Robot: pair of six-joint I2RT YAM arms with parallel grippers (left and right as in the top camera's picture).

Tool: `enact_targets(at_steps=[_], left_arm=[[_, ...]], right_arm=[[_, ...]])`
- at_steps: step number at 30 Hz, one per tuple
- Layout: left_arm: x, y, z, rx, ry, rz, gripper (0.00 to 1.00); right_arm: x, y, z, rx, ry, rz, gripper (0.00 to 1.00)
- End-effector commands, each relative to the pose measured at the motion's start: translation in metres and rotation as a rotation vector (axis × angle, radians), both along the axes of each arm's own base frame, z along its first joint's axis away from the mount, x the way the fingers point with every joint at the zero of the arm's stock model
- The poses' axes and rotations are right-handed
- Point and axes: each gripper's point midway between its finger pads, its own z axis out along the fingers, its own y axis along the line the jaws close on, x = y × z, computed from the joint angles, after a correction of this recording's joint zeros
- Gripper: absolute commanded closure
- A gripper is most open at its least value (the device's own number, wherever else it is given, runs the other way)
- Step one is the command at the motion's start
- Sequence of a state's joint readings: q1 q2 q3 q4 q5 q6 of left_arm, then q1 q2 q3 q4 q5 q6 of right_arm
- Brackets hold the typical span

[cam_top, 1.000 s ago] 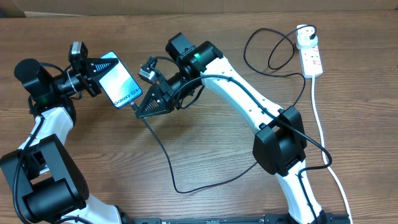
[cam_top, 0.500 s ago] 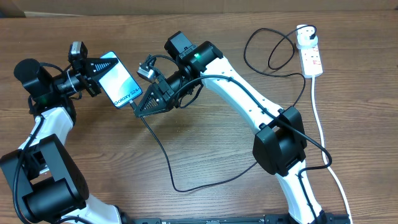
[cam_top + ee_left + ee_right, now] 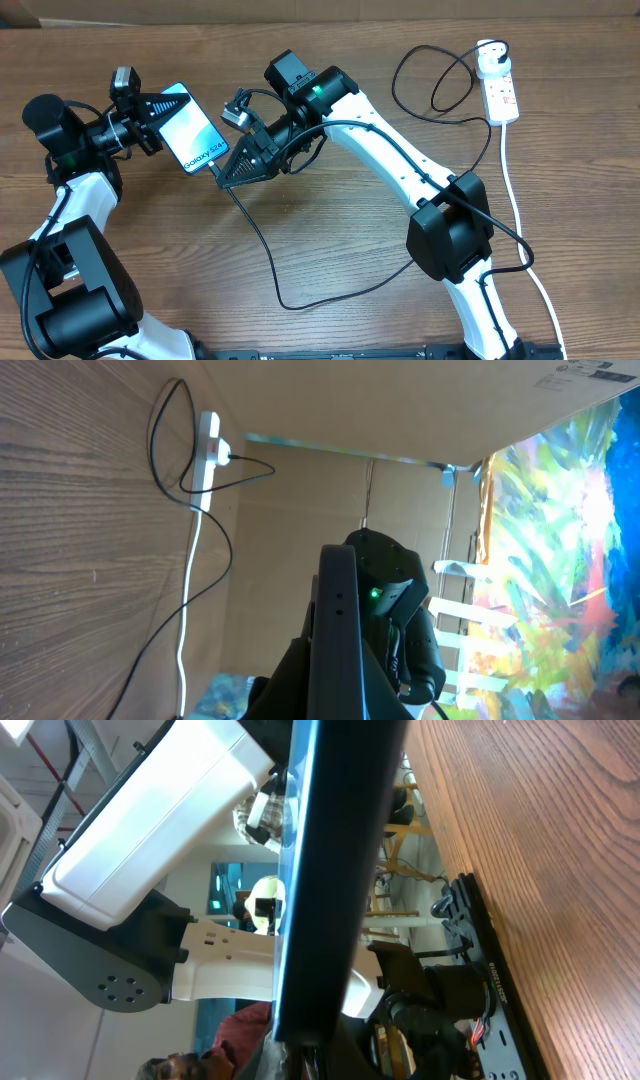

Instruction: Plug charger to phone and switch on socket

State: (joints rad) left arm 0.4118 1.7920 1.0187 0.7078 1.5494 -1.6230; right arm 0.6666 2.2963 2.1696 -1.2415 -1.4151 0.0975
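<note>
Right gripper [image 3: 220, 175] nudged left; one phone [image 3: 192, 128], one charger [image 3: 262, 250], one socket [image 3: 500, 92].

Wood-grain table [image 3: 340, 220] w/ cardboard wall [image 3: 400, 400] at far edge — bright multicolour painting [image 3: 560, 530] in bg

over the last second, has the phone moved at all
No. In the overhead view the phone keeps the same place and tilt, with the same gap to the socket at the far right.
</note>
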Motion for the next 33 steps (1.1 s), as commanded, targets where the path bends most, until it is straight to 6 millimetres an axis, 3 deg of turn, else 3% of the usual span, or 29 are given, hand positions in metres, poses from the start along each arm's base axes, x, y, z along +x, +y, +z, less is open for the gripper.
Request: enact_targets(at_steps=[1,33], left_arm=[[-0.004,-0.004,0.01,0.011,-0.029,-0.029,0.95],[-0.005,-0.005,0.01,0.015,-0.038,-0.037,0.96]], right_arm=[[0.005,-0.007,0.008,-0.006,-0.032,-0.024,0.96],[0.016,-0.002,0.013,-0.002,-0.015,-0.047,0.96]])
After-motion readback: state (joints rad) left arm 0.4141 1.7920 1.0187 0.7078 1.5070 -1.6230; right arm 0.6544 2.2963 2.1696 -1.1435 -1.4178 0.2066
